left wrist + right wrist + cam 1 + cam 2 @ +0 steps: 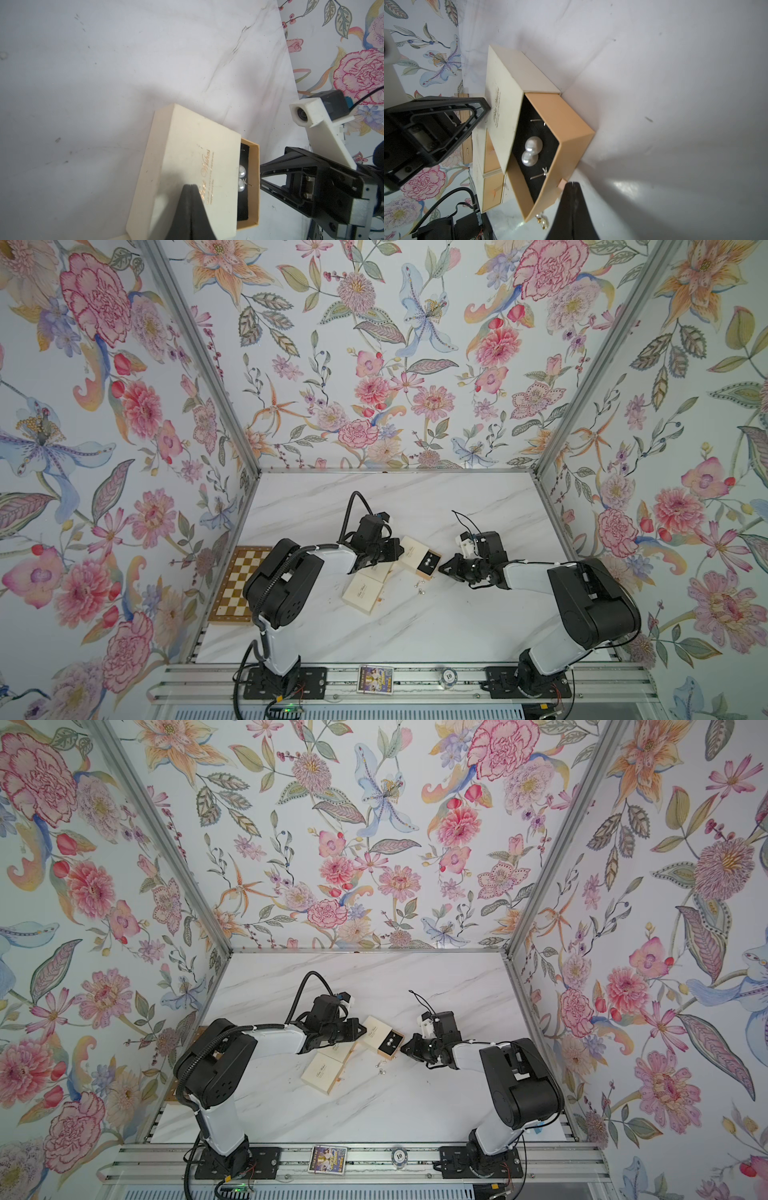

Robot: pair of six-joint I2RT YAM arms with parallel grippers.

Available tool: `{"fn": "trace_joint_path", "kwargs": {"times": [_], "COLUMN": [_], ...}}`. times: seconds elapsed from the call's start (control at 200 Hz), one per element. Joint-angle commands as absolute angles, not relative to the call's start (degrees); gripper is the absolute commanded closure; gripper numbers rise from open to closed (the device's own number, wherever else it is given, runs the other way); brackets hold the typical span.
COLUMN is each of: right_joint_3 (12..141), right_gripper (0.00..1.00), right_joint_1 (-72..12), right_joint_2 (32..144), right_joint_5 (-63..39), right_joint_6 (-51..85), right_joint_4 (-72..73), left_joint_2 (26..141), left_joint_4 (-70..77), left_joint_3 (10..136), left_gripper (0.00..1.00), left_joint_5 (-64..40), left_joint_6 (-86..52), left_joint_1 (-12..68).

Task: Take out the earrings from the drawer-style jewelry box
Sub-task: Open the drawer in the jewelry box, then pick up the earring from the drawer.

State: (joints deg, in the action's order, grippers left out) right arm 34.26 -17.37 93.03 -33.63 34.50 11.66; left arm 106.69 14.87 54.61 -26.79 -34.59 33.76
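desk (395, 502): white marble, with a chessboard (235, 585) at its left edge, partly under the left arm (286, 572).
Left arm is folded with the elbow high and the forearm running toward centre. The right arm (590, 601) mirrors it. Both wrists are low, and the claws point at each other across the jewelry box (413, 549).
The jewelry box has a cream sleeve and lies mid-desk with its drawer (566, 128) slid partway out toward the right arm. Two more cream boxes (361, 593) lie beside it.
left claw (190, 185): clenched, empty, tip on top of the sleeve.
right claw (572, 183): clenched, tip at the drawer's front edge by the pull tab. Probably not pinching it, but the view is too tight to be sure.
earrings (531, 151): two pearl studs touching on the drawer's black pad. A few loose earrings (420, 587) lie on the desk just beside the drawer.
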Motion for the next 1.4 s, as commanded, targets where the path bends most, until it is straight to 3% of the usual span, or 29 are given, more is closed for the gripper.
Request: {"fn": "trace_joint_path", "kwargs": {"times": [0.0, 0.495, 0.746, 1.391], "right_joint_3": [33.66, 38.43, 45.09, 58.01], "right_gripper": [0.95, 0.78, 0.76, 0.75], "right_joint_1": [-16.61, -16.92, -20.11, -29.74], "right_joint_2": [92.29, 86.69, 84.07, 97.26], "right_joint_5": [-31.40, -28.82, -22.18, -14.14], "right_joint_6": [33.05, 30.05, 24.86, 20.30], "right_joint_4": [8.32, 1.62, -7.15, -15.94], "left_joint_2": [107.62, 107.21, 106.85, 106.78], "left_joint_4": [11.25, 11.11, 11.21, 10.76], "left_joint_3": [53.12, 52.91, 53.09, 53.09], "left_gripper": [1.00, 1.00, 1.00, 1.00], "left_joint_5": [-26.02, -26.14, -26.11, -26.27], "left_joint_6": [-34.88, -34.80, -34.72, -34.41], "left_joint_1": [33.66, 33.69, 33.80, 33.70]}}
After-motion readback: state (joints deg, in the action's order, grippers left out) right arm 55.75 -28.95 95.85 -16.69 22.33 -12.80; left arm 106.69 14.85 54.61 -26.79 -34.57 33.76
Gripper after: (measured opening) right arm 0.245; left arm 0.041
